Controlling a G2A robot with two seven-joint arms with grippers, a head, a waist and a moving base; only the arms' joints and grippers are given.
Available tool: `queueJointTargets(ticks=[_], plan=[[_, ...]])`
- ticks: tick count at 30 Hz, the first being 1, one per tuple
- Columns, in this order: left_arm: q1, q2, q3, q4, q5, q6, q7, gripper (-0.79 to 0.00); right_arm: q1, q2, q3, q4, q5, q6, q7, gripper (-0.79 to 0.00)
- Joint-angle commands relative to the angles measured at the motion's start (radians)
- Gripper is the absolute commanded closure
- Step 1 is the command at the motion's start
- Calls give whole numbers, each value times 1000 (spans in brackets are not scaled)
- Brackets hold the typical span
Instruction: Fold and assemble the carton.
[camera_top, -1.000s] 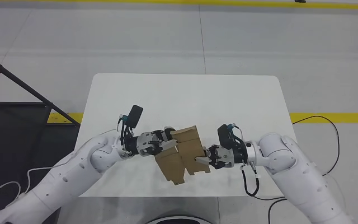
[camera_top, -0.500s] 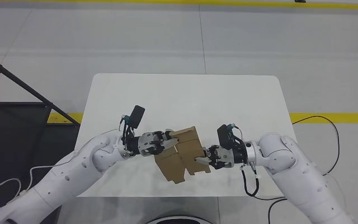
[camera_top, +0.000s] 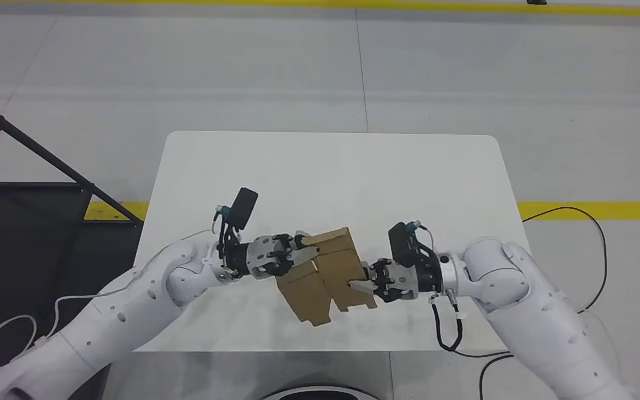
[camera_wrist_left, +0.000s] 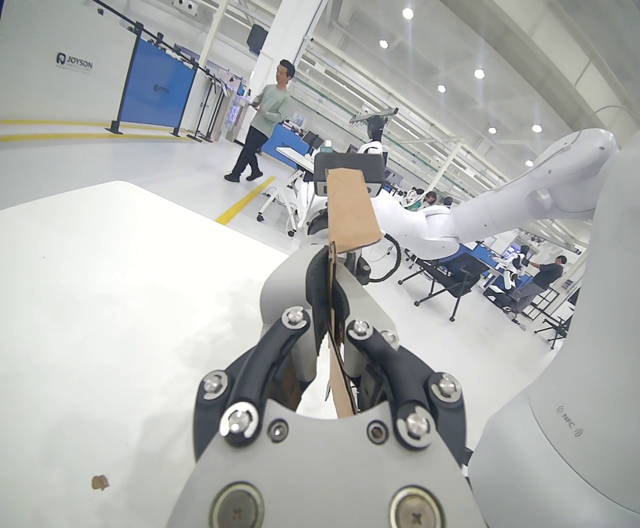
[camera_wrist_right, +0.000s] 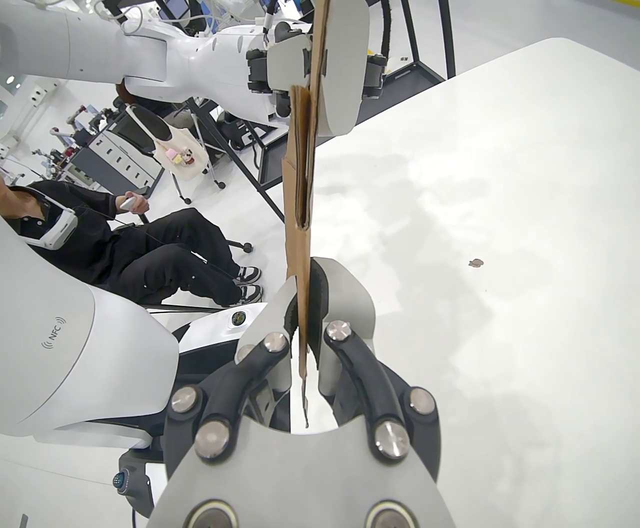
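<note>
Surface (camera_top: 400, 170), white and broad, takes up about a third of what I see, and the work sits toward its 6 o'clock edge. Left arm (camera_top: 150, 290) comes in from about 8 o'clock, right arm (camera_top: 500, 275) from about 4 o'clock, and the two meet there. Between them is the carton (camera_top: 322, 275), brown cardboard that is mostly flat, with its panels partly folded. The left jaws are clamped on its 10 o'clock edge, cardboard pinched tight between the pads. The right jaws are clamped the same way on its 3 o'clock edge. A tiny brown scrap (camera_wrist_right: 476, 262) lies on the surface, well apart from the carton.
</note>
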Motion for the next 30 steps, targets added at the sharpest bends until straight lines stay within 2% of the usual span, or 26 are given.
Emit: queueJointTargets(ticks=[1, 13, 23, 30], plan=[[-1, 0, -2, 0, 12, 0, 31, 0, -4, 1, 5, 0, 0, -1, -9, -785], [6, 6, -2, 3, 111, 0, 216, 0, -70, 16, 79, -6, -34, -58, -122, -785], [-1, 8, 27, 15, 191, 0, 351, 0, -237, 17, 209, -161, -351, 58, -404, -785], [-14, 10, 47, 30, 249, 0, 408, 0, -313, 11, 227, -244, -526, 135, -512, -785]])
